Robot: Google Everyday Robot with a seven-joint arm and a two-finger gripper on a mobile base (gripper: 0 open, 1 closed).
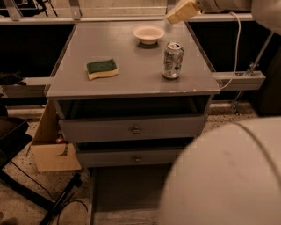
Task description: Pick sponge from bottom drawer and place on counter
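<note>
Green on top and yellow below, the sponge lay flat on the counter, not in the pulled-out bottom drawer. The claw hung over the far edge, just past the bowl. The sponge was well apart from the claw, to its left in the view and nearer the front, long side running left to right. I could not tell if the claw was apart or together. The job looked done.
</note>
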